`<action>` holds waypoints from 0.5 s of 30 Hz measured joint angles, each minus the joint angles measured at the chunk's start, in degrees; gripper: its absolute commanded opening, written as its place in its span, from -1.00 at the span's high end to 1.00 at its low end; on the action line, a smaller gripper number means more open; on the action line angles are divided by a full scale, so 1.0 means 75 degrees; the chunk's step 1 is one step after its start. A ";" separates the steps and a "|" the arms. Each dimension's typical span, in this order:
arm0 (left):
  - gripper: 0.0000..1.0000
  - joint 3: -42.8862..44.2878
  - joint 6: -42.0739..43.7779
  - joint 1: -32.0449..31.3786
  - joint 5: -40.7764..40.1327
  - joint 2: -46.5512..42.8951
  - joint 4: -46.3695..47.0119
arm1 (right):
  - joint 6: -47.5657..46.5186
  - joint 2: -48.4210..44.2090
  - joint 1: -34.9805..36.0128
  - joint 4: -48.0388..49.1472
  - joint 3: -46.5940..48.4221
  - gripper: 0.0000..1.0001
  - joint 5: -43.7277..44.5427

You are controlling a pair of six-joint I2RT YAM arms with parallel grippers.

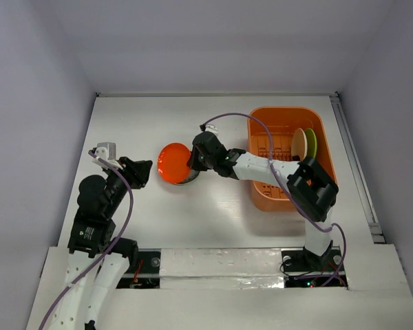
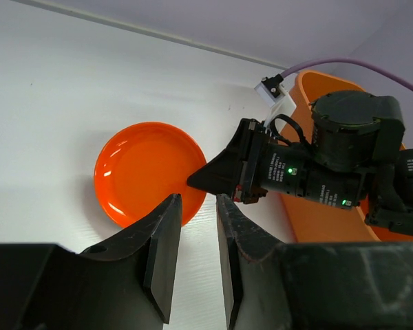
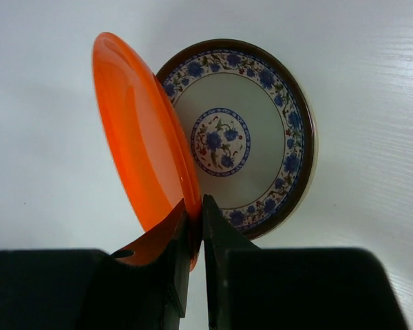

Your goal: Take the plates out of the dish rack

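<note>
My right gripper (image 1: 192,163) is shut on the rim of the orange-red plate (image 1: 172,163), holding it tilted over the blue-green patterned plate (image 3: 251,130), which lies flat on the table. In the right wrist view the orange plate (image 3: 141,137) stands on edge between my fingers (image 3: 195,210). The orange dish rack (image 1: 265,192) stands at the right and holds a cream plate (image 1: 299,144) and a lime green plate (image 1: 312,143) upright. My left gripper (image 1: 143,172) is open and empty, left of the orange plate (image 2: 148,168); its midpoint (image 2: 198,206) shows in the left wrist view.
White walls enclose the table at the back and both sides. The right arm reaches from the rack's front across to the table middle. A purple cable (image 1: 227,118) loops above the right wrist. The rack wall (image 2: 310,220) shows in the left wrist view.
</note>
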 measured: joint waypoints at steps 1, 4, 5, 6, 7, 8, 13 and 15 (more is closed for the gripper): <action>0.51 0.0000 0.0000 0.0000 0.0000 0.0000 0.0000 | 0.0041 0.0050 0.0000 0.0017 0.0000 0.50 0.0012; 0.51 0.0000 0.0000 0.0000 0.0000 0.0000 0.0000 | 0.0131 0.0134 0.0000 0.0020 -0.0044 0.16 0.0076; 0.51 0.0000 0.0000 0.0000 0.0000 0.0000 0.0000 | 0.0117 0.0137 0.0000 0.0003 -0.0055 0.09 0.0096; 0.51 0.0000 0.0000 0.0000 0.0000 0.0000 0.0000 | 0.0111 0.0140 0.0000 -0.0009 -0.0055 0.08 0.0128; 0.51 0.0000 0.0000 0.0000 0.0000 0.0000 0.0003 | 0.0108 0.0140 0.0000 -0.0015 -0.0055 -0.02 0.0198; 0.51 0.0000 0.0000 0.0000 0.0000 0.0000 0.0000 | 0.0105 0.0140 0.0000 -0.0017 -0.0055 -0.02 0.0216; 0.51 0.0000 0.0000 0.0000 0.0000 0.0000 0.0003 | -0.0102 0.0099 0.0000 -0.0347 -0.0050 -0.36 0.0583; 0.51 0.0000 0.0000 0.0000 0.0000 0.0000 0.0000 | -0.0242 -0.0020 0.0000 -0.0624 -0.0050 -0.39 0.0734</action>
